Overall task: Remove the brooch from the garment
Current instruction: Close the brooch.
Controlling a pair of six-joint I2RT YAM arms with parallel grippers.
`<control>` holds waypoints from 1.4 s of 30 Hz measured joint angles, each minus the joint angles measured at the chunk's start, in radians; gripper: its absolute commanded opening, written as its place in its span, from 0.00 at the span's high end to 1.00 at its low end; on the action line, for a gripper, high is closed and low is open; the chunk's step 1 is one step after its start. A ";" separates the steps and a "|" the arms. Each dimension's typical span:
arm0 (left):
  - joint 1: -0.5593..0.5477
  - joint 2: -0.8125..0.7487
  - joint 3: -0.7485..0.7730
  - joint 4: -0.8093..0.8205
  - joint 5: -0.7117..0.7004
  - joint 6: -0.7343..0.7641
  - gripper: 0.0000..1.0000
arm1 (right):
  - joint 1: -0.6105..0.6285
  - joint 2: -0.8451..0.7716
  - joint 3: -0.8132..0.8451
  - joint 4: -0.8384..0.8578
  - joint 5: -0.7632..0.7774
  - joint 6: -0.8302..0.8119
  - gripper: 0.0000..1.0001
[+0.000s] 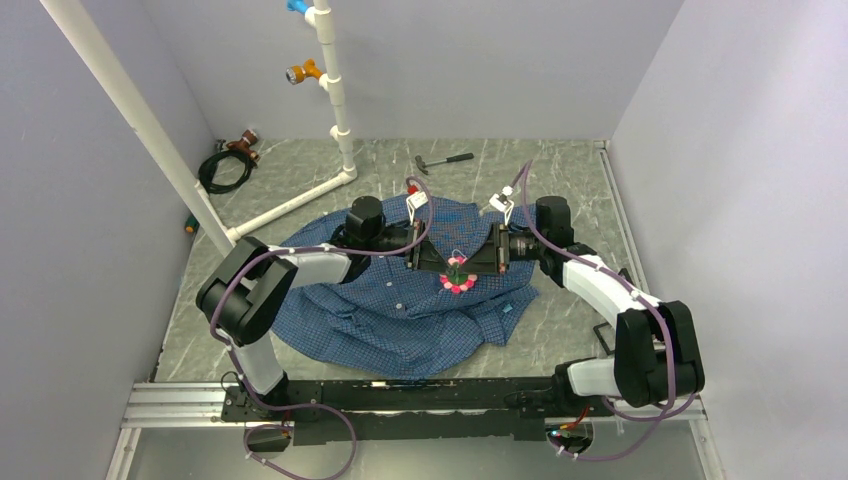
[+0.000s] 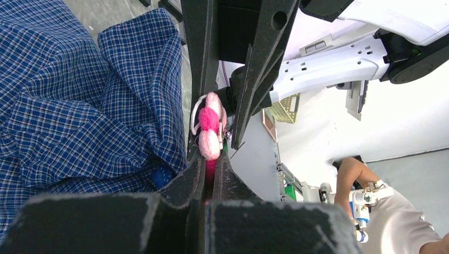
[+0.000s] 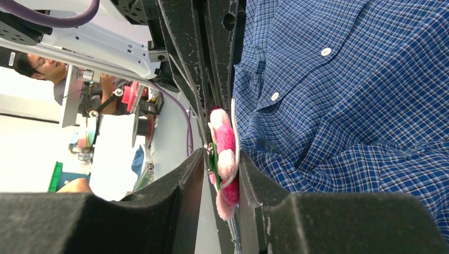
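Note:
The pink flower brooch (image 1: 458, 278) is over the middle of the blue checked shirt (image 1: 400, 310), between both grippers. My left gripper (image 1: 447, 265) comes in from the left and is shut on the brooch's lower petals (image 2: 209, 132); its tips (image 2: 213, 164) pinch pink fluff. My right gripper (image 1: 475, 265) comes in from the right with its jaws open around the brooch (image 3: 224, 148). In the right wrist view the brooch rests against the shirt-side finger and stands apart from the other, with my right gripper (image 3: 219, 164) around it. Shirt fabric (image 2: 63, 106) (image 3: 344, 106) lies right beside the brooch. I cannot tell whether the pin is still in the cloth.
A white pipe frame (image 1: 335, 90) stands at the back left, with a black cable coil (image 1: 225, 170) by the wall. A hammer (image 1: 443, 160) lies behind the shirt. White shirt buttons (image 3: 326, 51) are close to the brooch. Grey walls close in on three sides.

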 measured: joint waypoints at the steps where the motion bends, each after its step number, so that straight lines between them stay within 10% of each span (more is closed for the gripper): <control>1: -0.001 0.000 0.000 0.000 0.000 0.000 1.00 | 0.003 0.000 0.000 0.000 0.002 -0.001 0.69; 26: 0.016 0.011 -0.016 0.136 0.003 -0.106 1.00 | -0.037 -0.013 0.026 -0.144 -0.010 -0.107 0.51; 42: 0.016 0.033 -0.016 0.165 0.007 -0.134 1.00 | 0.001 -0.014 0.027 -0.047 -0.008 -0.018 0.58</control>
